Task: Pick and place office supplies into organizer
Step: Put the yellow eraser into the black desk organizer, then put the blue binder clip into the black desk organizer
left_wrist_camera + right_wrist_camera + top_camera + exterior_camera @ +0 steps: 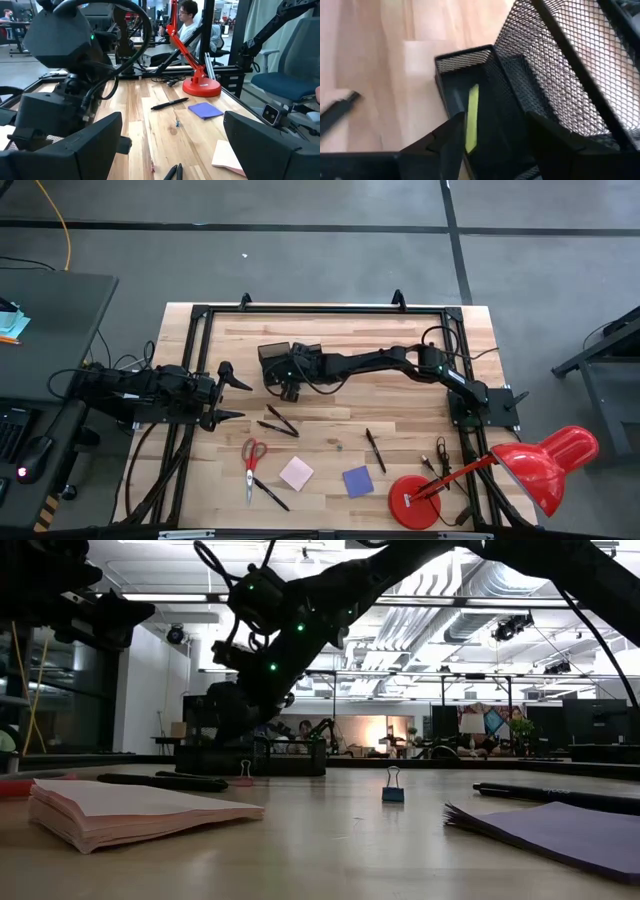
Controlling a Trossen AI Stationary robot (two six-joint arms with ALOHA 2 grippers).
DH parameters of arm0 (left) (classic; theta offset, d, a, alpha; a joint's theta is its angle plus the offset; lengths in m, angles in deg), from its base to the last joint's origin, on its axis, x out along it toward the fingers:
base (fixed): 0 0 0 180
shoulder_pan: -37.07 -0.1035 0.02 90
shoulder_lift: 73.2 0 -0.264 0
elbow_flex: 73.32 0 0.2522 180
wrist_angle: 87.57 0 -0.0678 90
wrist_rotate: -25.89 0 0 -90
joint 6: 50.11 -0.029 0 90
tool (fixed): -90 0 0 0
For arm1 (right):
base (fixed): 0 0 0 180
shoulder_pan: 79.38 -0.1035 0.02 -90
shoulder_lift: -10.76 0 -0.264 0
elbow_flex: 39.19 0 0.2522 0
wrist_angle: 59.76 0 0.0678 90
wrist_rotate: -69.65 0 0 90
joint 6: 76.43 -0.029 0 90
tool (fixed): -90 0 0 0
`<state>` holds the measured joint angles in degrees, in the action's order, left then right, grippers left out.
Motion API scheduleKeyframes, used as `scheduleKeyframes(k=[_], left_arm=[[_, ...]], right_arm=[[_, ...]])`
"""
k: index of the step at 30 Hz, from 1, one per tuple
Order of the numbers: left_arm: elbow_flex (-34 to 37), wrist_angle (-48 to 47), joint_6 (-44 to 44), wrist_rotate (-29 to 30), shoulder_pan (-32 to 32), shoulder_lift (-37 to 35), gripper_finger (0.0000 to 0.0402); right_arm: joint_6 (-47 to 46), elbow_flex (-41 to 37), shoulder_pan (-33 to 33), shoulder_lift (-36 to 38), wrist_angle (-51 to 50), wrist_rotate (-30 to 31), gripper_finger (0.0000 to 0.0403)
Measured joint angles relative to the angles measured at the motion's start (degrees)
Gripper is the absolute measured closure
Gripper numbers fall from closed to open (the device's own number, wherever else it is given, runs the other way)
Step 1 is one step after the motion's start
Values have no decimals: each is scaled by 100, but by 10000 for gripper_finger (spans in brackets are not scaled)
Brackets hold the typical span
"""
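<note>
Two dark fingers of the right gripper stand apart directly over the black mesh organizer, with nothing between them; a yellow-green strip lies inside the narrow compartment below. In the high view this gripper hangs at the organizer near the table's far middle. The left gripper waits at the left side, fingers spread wide and empty. Toward the near edge lie black pens, red-handled scissors, a pink sticky-note pad, a purple pad and another pen. The red lamp stands at the near right corner.
</note>
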<state>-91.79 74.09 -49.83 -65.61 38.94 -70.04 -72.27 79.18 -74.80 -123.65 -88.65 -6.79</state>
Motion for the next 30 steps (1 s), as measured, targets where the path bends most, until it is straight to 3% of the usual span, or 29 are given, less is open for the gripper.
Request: scheduleKeyframes(k=[9, 12, 19, 25, 30], left_arm=[[0, -42, 0, 0, 1, 0, 66], [1, -105, 0, 0, 0, 0, 66], [2, -291, 0, 0, 1, 0, 66], [2, -291, 2, 0, -1, 0, 66], [2, -289, 2, 0, 1, 0, 66]], right_arm=[[-276, 356, 42, 17, -593, 375, 222], [-370, 566, -76, 17, -1196, 491, 227], [-1095, 951, -611, 15, -3084, 1196, 251], [-1748, 975, -1234, 15, -3758, 1284, 260], [-2401, 973, -1786, 37, -4133, 1336, 244]])
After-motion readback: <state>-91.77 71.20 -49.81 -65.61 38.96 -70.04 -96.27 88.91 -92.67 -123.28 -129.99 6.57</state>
